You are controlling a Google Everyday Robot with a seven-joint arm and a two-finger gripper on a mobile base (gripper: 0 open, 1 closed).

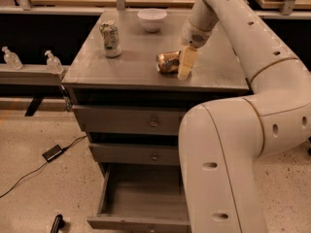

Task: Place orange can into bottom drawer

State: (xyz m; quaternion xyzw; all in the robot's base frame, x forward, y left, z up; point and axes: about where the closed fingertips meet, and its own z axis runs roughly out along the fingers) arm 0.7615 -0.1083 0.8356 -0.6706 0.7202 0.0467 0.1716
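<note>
The orange can lies on its side on the grey cabinet top, right of centre and near the front edge. It is dented and shiny orange-gold. My gripper has come down from above at the can's right end and covers that end. The bottom drawer is pulled out and open below the two closed upper drawers; its inside looks bare. My large white arm fills the right side of the view and hides the drawer's right part.
A green-and-white can stands upright at the left of the top. A white bowl sits at the back. Two small bottles stand on a ledge to the left. A cable with a black box lies on the floor.
</note>
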